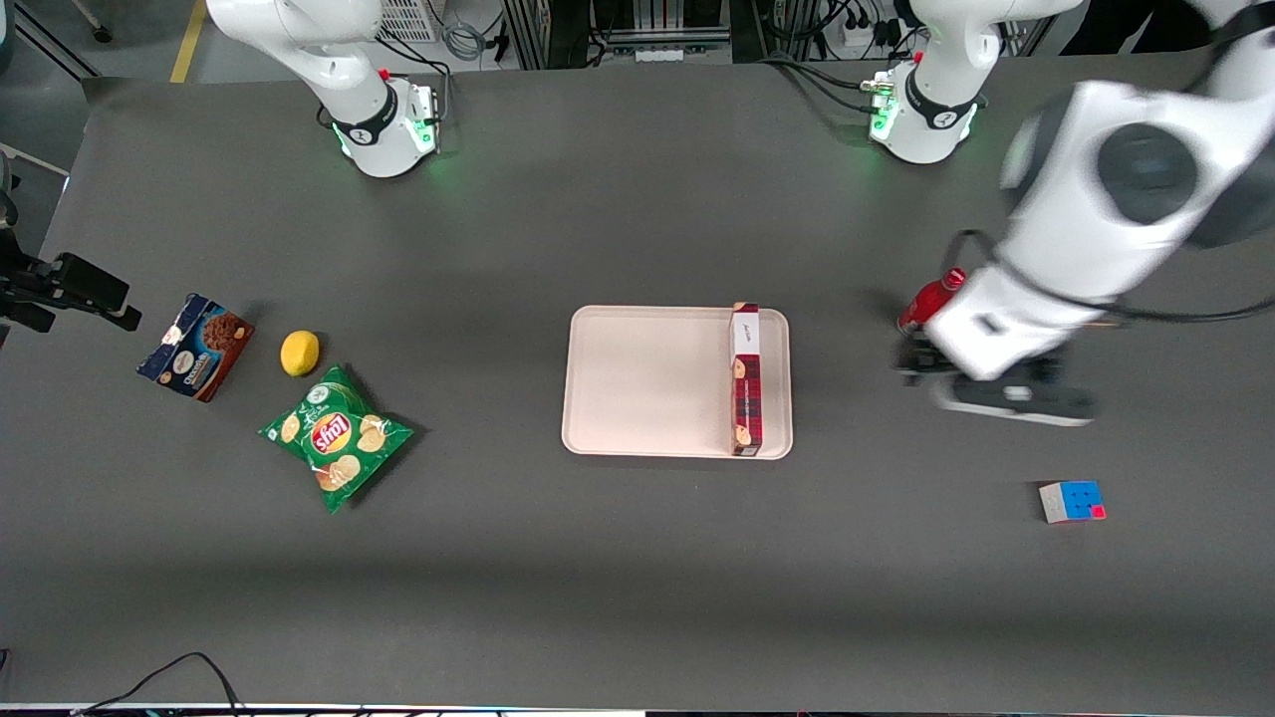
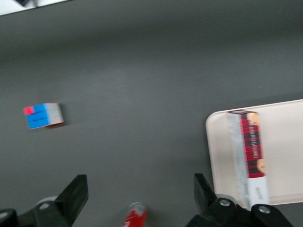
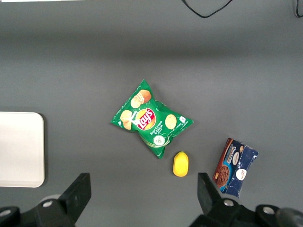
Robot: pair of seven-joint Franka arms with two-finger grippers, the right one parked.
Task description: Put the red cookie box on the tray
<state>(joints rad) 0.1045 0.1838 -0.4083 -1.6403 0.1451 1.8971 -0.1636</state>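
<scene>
The red cookie box (image 1: 746, 383) stands on its long narrow side on the pink-beige tray (image 1: 647, 383), along the tray's rim toward the working arm's end. In the left wrist view the red cookie box (image 2: 251, 146) also rests on the tray (image 2: 284, 156). My left gripper (image 1: 916, 363) hangs off the tray, over the table beside a red bottle (image 1: 931, 297). It is open, and nothing is between the fingers of the gripper (image 2: 139, 182); the red bottle (image 2: 135, 215) stands below them.
A colour cube (image 1: 1072, 501) lies nearer the front camera than the gripper. Toward the parked arm's end lie a green chips bag (image 1: 337, 436), a lemon (image 1: 300, 353) and a blue-and-brown cookie box (image 1: 196, 346).
</scene>
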